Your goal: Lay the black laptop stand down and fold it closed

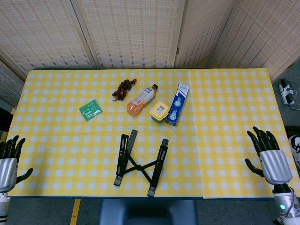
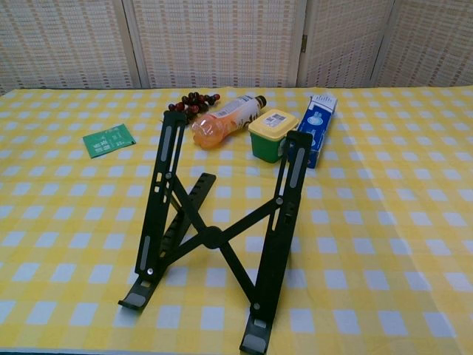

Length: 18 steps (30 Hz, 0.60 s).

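The black laptop stand (image 1: pixel 140 163) stands propped up and spread open near the table's front edge, its two rails joined by a crossed brace; the chest view shows the laptop stand (image 2: pixel 214 237) raised at an angle on its rear leg. My left hand (image 1: pixel 9 161) hovers over the front left corner, fingers apart, holding nothing. My right hand (image 1: pixel 268 157) is held above the front right edge, fingers spread and empty. Both hands are far from the stand and appear only in the head view.
Behind the stand lie an orange drink bottle (image 1: pixel 141 99), a yellow-lidded tub (image 1: pixel 159 111), a blue carton (image 1: pixel 177 104), a bunch of dark grapes (image 1: pixel 123 89) and a green packet (image 1: pixel 90 110). Yellow checked cloth (image 1: pixel 225 117) covers the table.
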Tool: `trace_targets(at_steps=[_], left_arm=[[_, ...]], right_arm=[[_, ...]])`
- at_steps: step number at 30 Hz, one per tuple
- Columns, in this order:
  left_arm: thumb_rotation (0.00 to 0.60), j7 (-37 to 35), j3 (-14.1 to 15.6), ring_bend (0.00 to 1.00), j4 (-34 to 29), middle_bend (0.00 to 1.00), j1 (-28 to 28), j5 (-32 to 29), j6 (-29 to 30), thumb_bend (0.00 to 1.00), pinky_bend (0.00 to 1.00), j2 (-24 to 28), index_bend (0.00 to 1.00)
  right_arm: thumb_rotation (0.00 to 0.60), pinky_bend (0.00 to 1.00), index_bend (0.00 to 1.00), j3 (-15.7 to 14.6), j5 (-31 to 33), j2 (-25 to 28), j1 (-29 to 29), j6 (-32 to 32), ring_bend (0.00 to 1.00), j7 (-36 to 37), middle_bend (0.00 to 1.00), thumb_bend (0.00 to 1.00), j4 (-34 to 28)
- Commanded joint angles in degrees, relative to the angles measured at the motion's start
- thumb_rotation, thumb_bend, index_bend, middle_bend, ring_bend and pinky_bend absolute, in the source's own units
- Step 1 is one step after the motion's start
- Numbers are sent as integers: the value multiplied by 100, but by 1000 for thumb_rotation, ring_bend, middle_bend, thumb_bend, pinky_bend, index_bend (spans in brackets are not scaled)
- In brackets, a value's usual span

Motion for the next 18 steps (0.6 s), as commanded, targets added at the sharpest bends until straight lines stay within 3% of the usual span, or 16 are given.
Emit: trace_targets(at_steps=[1, 18], left_arm=[[600, 20, 2, 0, 4, 0, -9, -4, -20, 212, 0, -5, 4], [600, -145, 60, 0, -69, 0, 33, 96, 1, 212, 0, 76, 4]], right_arm=[[600, 0, 0, -4, 6, -12, 4, -15, 20, 31, 0, 342, 18], [600, 0, 0, -165, -328, 60, 74, -81, 33, 358, 0, 342, -47]])
